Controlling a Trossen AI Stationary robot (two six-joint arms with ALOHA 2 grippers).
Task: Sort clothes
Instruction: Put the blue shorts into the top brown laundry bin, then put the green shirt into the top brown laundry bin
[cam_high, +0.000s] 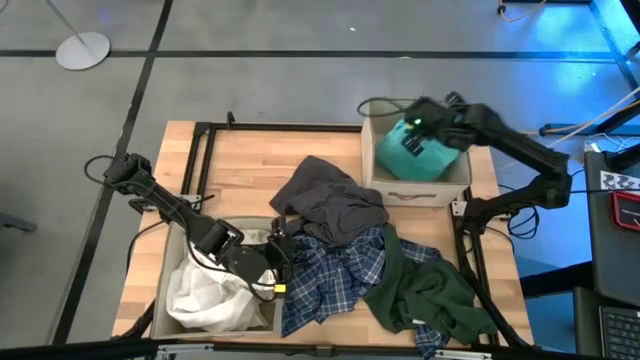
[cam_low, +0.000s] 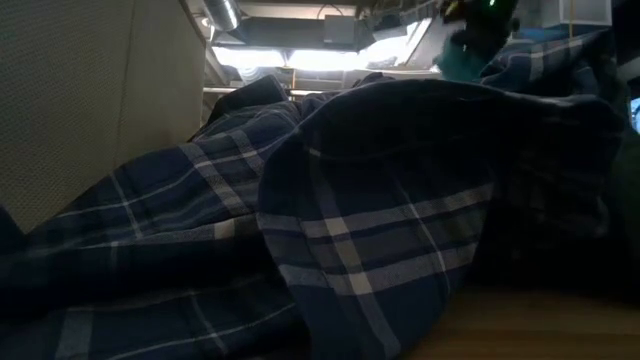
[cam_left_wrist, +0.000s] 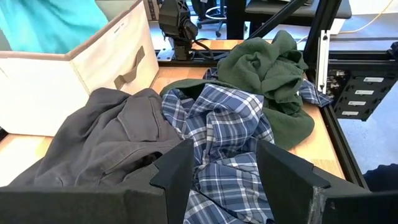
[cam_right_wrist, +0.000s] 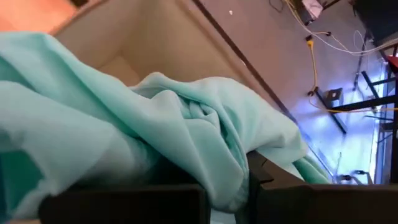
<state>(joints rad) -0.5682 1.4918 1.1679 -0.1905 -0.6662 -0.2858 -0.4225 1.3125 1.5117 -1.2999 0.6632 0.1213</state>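
A blue-white plaid shirt (cam_high: 330, 275) lies on the table's near middle, with a dark grey garment (cam_high: 330, 200) behind it and a dark green one (cam_high: 425, 290) to its right. My left gripper (cam_high: 278, 262) is open above the plaid shirt's left edge; in the left wrist view (cam_left_wrist: 224, 180) the plaid shirt is seen beyond its fingers. My right gripper (cam_high: 412, 128) is over the right beige bin (cam_high: 420, 192), shut on the teal garment (cam_high: 415, 150). Large white clothes (cam_high: 210, 290) lie in the left beige bin (cam_high: 163, 290). My left gripper has its fingers (cam_left_wrist: 174, 174) open over the plaid shirt; I cannot tell whether they touch it or have a fold of it between them. My right gripper pinches a bunched fold of the teal garment (cam_right_wrist: 221, 180) between its two fingers, coming from above. The rest of the cloth (cam_right_wrist: 124, 112) spreads slack into the bin.
The right bin's near wall with its handle (cam_left_wrist: 127, 74) stands just behind the dark grey garment (cam_left_wrist: 112, 137). The dark green garment (cam_left_wrist: 267, 74) is heaped near the table's right frame rail (cam_left_wrist: 323, 56). In the low view the plaid shirt (cam_low: 350, 230) fills the picture.
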